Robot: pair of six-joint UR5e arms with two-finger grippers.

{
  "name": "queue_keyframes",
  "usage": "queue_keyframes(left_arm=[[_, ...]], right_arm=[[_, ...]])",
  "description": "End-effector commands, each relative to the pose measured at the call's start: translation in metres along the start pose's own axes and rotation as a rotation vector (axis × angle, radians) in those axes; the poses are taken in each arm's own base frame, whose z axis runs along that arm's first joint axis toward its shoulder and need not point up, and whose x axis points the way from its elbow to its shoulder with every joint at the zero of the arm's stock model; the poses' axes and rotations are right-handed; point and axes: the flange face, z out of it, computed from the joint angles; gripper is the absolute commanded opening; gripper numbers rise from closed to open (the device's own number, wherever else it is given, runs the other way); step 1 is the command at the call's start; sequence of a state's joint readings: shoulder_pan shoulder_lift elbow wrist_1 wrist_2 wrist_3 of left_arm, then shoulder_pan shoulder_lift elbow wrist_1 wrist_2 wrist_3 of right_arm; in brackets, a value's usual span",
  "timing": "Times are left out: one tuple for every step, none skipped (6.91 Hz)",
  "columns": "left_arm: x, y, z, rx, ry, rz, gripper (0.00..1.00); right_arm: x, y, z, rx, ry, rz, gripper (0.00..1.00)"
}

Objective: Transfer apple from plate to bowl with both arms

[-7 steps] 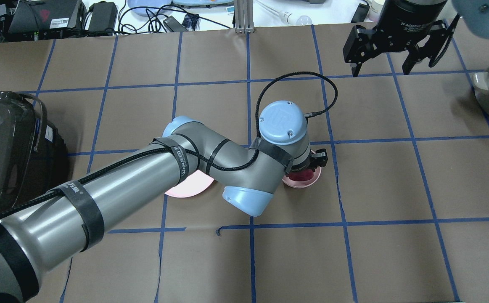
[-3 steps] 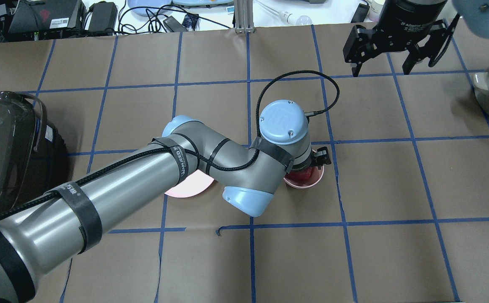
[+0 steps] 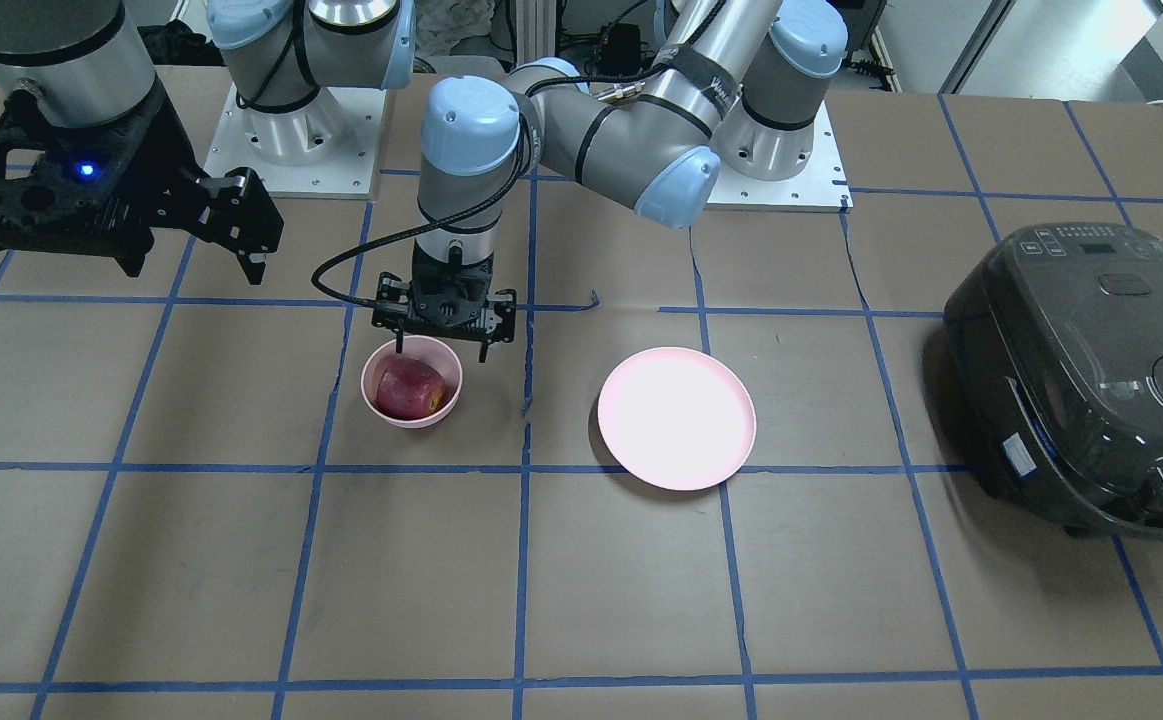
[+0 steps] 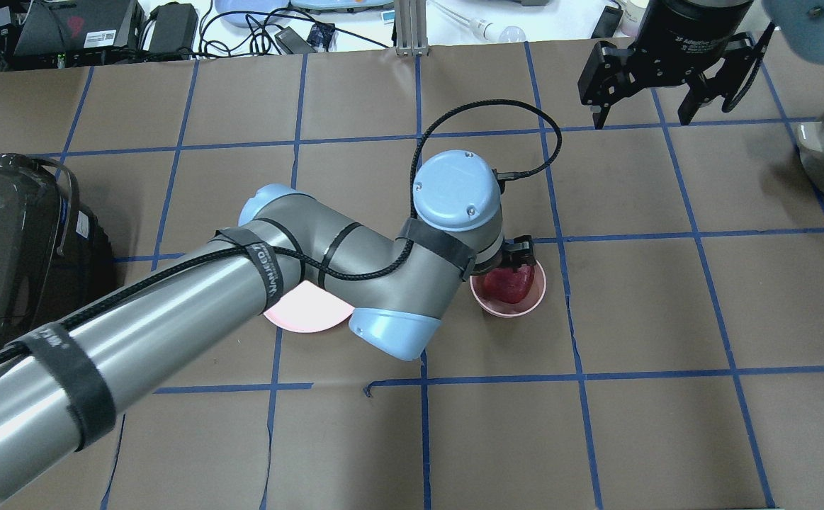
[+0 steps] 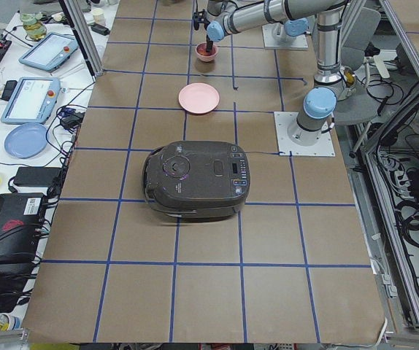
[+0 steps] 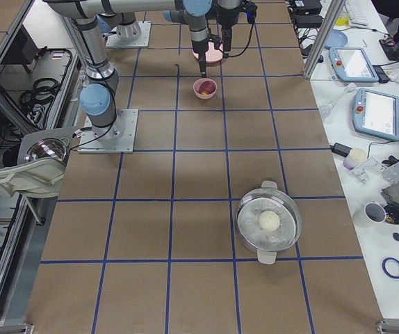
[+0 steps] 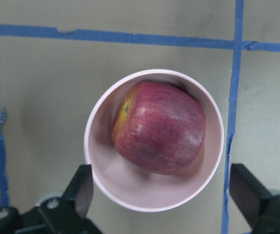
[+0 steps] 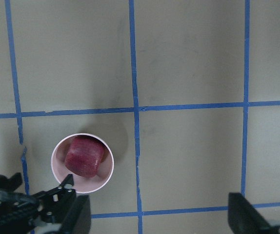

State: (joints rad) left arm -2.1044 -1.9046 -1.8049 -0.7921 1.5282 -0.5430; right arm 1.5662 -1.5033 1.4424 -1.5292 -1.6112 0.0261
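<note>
Left hand withdrawn, spread — apple left in bowl.

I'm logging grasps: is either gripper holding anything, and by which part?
Nothing. The apple lies free in the bowl; the left gripper is open above it, the right gripper open, well away.

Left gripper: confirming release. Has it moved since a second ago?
Yes: overhead, the left gripper shifted left, away from the blue tape crossing, uncovering the apple in the bowl.
</note>
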Motion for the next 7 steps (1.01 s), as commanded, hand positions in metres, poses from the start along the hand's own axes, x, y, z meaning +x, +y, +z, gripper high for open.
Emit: queue_keyframes(left_arm=[[-0.081, -0.039, -0.073, 0.031, -0.043, -0.039, 1.00], [-0.127, -0.049, -0.101, -0.015, -0.084, -0.028, 1.00], [-0.179, -0.056, -0.138, -0.045, -0.110, -0.059, 1.00], [-0.220, -0.069, -0.186, -0.026, -0.121, -0.063, 1.00], [-0.248, -0.075, -0.231, -0.090, -0.170, -0.110, 1.00], [-0.260, -0.083, -0.264, -0.080, -0.187, -0.135, 1.00], [-0.266, -0.093, -0.270, -0.063, -0.180, -0.148, 1.00]], right_arm=[[-0.001, 0.000, 0.000, 0.001, 0.001, -0.001, 1.00], [-0.001, 0.000, 0.000, 0.001, -0.001, -0.002, 1.00], [-0.001, 0.000, 0.000, 0.001, -0.001, -0.002, 1.00], [0.000, 0.000, -0.001, 0.002, 0.001, 0.000, 1.00], [0.000, 0.000, -0.002, 0.004, -0.002, 0.000, 1.00], [-0.001, 0.000, -0.003, 0.008, -0.007, 0.000, 1.00], [-0.001, -0.001, -0.004, 0.013, -0.010, 0.000, 1.00]])
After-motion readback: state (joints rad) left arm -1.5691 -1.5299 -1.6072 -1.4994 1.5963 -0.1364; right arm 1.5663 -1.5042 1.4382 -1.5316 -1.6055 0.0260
